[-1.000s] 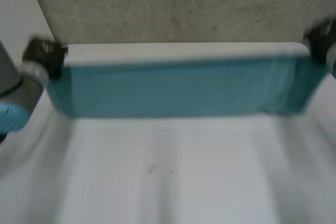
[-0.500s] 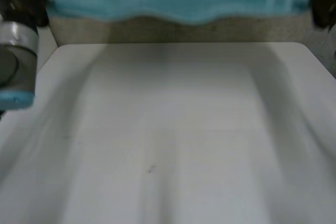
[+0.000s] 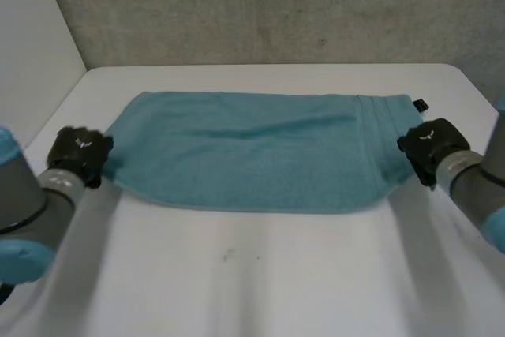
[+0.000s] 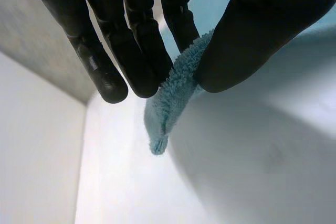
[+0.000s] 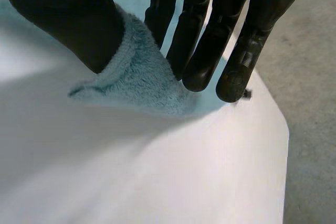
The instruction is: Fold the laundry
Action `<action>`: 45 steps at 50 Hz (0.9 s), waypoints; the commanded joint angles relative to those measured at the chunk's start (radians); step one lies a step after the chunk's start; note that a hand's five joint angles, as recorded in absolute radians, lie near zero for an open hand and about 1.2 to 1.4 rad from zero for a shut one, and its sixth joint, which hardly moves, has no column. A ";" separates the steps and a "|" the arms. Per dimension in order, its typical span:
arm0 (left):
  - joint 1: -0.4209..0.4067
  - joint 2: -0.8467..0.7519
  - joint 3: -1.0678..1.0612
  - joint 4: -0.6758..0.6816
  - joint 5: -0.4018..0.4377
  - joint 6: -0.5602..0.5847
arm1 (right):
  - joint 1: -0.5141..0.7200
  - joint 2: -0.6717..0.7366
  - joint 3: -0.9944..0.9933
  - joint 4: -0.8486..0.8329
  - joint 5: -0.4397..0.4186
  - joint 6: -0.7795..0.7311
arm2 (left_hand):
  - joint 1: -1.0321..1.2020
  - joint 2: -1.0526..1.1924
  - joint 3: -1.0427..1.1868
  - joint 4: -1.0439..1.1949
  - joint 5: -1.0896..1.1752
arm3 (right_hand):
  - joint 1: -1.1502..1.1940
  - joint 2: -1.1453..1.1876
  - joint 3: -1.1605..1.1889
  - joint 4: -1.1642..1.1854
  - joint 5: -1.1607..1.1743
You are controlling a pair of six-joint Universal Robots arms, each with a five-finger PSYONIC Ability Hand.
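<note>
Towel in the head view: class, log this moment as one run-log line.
towel: teal, flat on white table | left hand: pinches its left end | right hand: pinches its right end

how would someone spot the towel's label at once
On the white table lies a teal towel, spread flat. At its far corner, beyond the right hand, a tiny tag sticks out: black against teal cloth and white tabletop.

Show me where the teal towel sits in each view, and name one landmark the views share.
Head view: the teal towel lies spread flat between the left hand and the right hand.
Left wrist view: one corner of it is pinched between the left hand's thumb and fingers.
Right wrist view: its other end is pinched between the right hand's thumb and fingers.
Shared landmark: the white table under it.
</note>
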 commanded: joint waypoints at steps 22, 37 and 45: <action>0.005 0.037 0.113 -0.115 -0.024 0.147 | -0.084 0.041 -0.103 0.075 0.003 -0.167 | 0.291 0.195 0.202 0.199 0.257 | 0.424 0.222 0.209 0.203 0.225; -0.059 -0.416 0.616 0.093 -0.030 0.142 | 0.000 0.328 -0.378 -0.182 0.120 -0.153 | 0.291 0.195 0.202 0.199 0.257 | 0.424 0.222 0.209 0.203 0.225; -0.070 -0.471 0.628 0.230 0.006 0.149 | 0.034 0.426 -0.485 -0.196 0.172 -0.177 | -0.549 -0.645 -0.638 -0.641 -0.583 | -0.505 -0.707 -0.719 -0.725 -0.703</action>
